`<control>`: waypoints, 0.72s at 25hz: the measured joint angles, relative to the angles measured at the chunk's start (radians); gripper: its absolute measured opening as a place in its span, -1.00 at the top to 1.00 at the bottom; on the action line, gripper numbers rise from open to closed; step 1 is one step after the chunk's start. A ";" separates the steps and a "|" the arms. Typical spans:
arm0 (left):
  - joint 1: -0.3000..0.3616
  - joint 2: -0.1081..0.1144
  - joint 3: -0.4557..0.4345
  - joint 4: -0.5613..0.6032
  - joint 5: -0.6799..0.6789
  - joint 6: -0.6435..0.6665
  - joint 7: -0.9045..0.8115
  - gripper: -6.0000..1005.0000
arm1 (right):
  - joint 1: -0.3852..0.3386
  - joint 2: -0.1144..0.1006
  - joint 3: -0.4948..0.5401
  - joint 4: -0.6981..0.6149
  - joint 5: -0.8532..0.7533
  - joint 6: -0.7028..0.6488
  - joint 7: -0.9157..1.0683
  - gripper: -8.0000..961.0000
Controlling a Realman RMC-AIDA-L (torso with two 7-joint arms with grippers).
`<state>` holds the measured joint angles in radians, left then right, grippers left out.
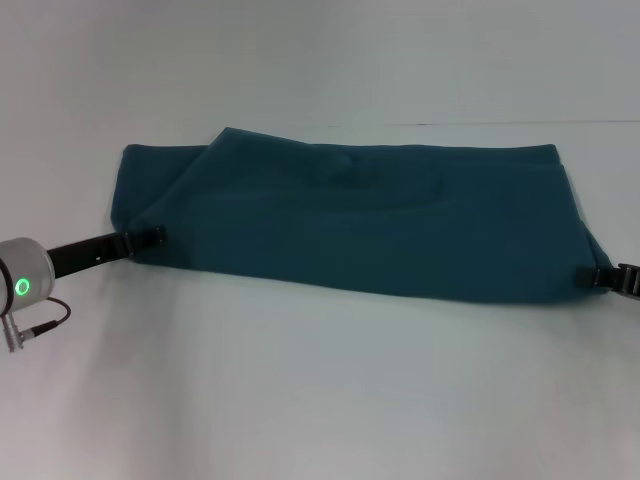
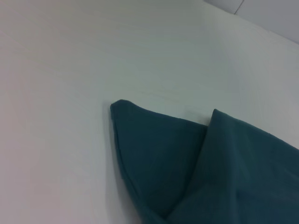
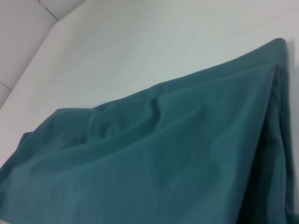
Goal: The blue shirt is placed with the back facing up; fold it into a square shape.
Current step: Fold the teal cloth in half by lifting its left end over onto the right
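two pincers sit at the near corners of the shirt (image 1: 350,215): the left pincer (image 1: 157,237) at the near left corner and the right pincer (image 1: 590,276) at the near right corner, each touching the cloth edge, the right one clenched on the fabric, though whether the left one is clenched or released i cannot tell, since its fingers are tiny in the head view and absent from its wrist view. the shirt lies across the middle of the white tabletop (image 1: 320,400) as a long band, plain side up, seemingly already doubled lengthwise, with a triangular flap laid over at the left end and a soft ridge near the middle. my judgement is that the step in hand is a lengthwise fold just being set down or about to be taken up; to do it well, both arms should move together at equal height and pace so the near edge stays taut and straight, then lay it flush with the far edge, smoothing that ridge. nothing else stands on the tabletop, so only the slack left flap threatens a tidy square.
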<state>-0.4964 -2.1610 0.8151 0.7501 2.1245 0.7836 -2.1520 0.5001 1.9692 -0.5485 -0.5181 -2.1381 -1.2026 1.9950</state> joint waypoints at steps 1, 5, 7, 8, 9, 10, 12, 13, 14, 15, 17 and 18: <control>0.000 0.000 0.000 0.000 0.000 -0.001 0.005 -0.69 | 0.000 0.001 0.000 0.000 0.000 0.000 0.000 0.94; 0.002 -0.001 0.001 0.005 0.011 -0.011 0.011 -0.50 | 0.000 0.004 0.001 0.000 0.000 0.000 0.000 0.94; 0.002 -0.001 0.001 0.004 0.018 -0.017 0.011 -0.33 | 0.000 0.006 0.002 -0.003 0.000 0.000 0.000 0.94; 0.001 -0.001 0.001 0.003 0.021 -0.021 0.011 -0.21 | 0.000 0.006 0.002 -0.004 0.000 0.000 -0.001 0.94; 0.000 -0.001 0.001 0.002 0.024 -0.024 0.011 -0.08 | -0.001 0.007 0.002 -0.005 0.000 0.000 -0.001 0.94; -0.001 -0.001 0.002 0.001 0.025 -0.026 0.011 0.01 | -0.001 0.007 0.003 -0.005 0.000 0.000 -0.001 0.94; -0.001 0.000 0.003 0.001 0.025 -0.027 0.011 0.21 | -0.001 0.007 0.003 -0.005 0.000 0.000 -0.001 0.94; -0.001 0.000 0.005 0.001 0.025 -0.029 0.011 0.30 | -0.001 0.007 0.003 -0.005 0.000 0.000 -0.001 0.94; -0.001 0.000 0.007 0.001 0.025 -0.032 0.011 0.40 | -0.001 0.008 0.002 -0.005 0.000 0.000 -0.001 0.94; -0.001 0.000 0.008 0.001 0.025 -0.034 0.011 0.47 | -0.001 0.008 0.003 -0.005 0.000 0.000 -0.001 0.94; -0.001 0.001 0.010 0.001 0.026 -0.037 0.011 0.62 | -0.002 0.008 0.003 -0.005 0.000 0.000 -0.001 0.94; -0.001 0.001 0.010 0.001 0.026 -0.038 0.011 0.70 | -0.002 0.008 0.002 -0.005 -0.001 0.000 -0.001 0.94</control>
<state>-0.4978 -2.1603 0.8253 0.7511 2.1504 0.7461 -2.1412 0.4986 1.9771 -0.5460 -0.5229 -2.1388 -1.2026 1.9940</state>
